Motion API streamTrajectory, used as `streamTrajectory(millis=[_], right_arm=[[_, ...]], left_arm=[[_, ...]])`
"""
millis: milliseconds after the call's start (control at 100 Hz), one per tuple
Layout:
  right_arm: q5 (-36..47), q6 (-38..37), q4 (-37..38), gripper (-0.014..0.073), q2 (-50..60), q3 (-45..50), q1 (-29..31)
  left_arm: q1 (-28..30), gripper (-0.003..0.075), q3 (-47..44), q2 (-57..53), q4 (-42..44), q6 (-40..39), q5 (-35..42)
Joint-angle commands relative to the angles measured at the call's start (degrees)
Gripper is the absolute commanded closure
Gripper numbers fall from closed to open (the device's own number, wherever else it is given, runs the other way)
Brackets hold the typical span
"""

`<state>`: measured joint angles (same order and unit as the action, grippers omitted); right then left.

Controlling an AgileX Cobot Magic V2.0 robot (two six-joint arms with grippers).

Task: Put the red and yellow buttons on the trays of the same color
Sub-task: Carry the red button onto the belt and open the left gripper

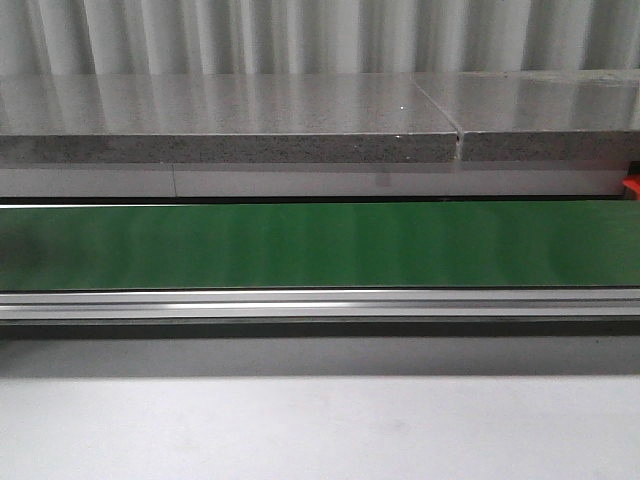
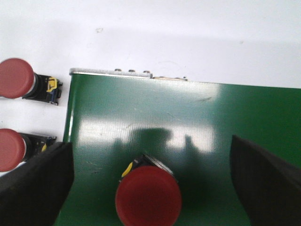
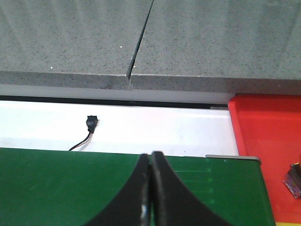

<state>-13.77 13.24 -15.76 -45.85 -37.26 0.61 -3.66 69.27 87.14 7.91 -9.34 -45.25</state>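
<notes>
In the left wrist view a red button [image 2: 148, 195] with a black and yellow base stands on the green belt [image 2: 188, 108]. My left gripper [image 2: 150, 157] is open, with one finger on each side of the button and neither touching it. Two more red buttons [image 2: 16, 77] [image 2: 9, 149] lie on the white surface beside the belt's end. In the right wrist view my right gripper [image 3: 151, 157] is shut and empty over the belt [image 3: 56, 183]. The red tray [image 3: 268, 141] lies past the belt's end and holds a dark object [image 3: 294, 181]. No yellow button is in view.
The front view shows the green belt [image 1: 320, 245], an aluminium rail [image 1: 320, 303], a grey stone ledge [image 1: 230, 120] behind and a red bit [image 1: 631, 186] at the far right; no gripper shows there. A black connector with a wire [image 3: 91, 123] lies on white. A yellow strip [image 3: 288, 223] shows below the red tray.
</notes>
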Motion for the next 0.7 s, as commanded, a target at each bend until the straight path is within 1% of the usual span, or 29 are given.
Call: streamTrajectory(millis=[0,170,340,530,690], right_arm=[[3.95,0.53,-0.09,0.0718,0.33,-1.63,-0.2],[3.95,0.53,-0.09,0.0718,0.33,-1.63,-0.2],[3.95,0.53,-0.09,0.0718,0.33,-1.63,-0.2],[3.95,0.53,-0.09,0.0718,0.33,-1.63,-0.2],[3.95,0.53,-0.09,0.0718,0.33,-1.63,-0.2]], left_arm=[[-0.54,0.0071,2.84,-3.55,-0.4,0.03,0.67],[0.11,0.0071,2.84,-7.4,-0.38,0.03,0.54],[3.48,0.0071,0.27,-12.48,-1.14,-0.34,-1.38],[10.19,0.0071,-6.75,-17.75,-1.79,-0.34,-1.69],[18.59,0.0071,-12.71,-18.4,-2.57,-0.46,-2.3]])
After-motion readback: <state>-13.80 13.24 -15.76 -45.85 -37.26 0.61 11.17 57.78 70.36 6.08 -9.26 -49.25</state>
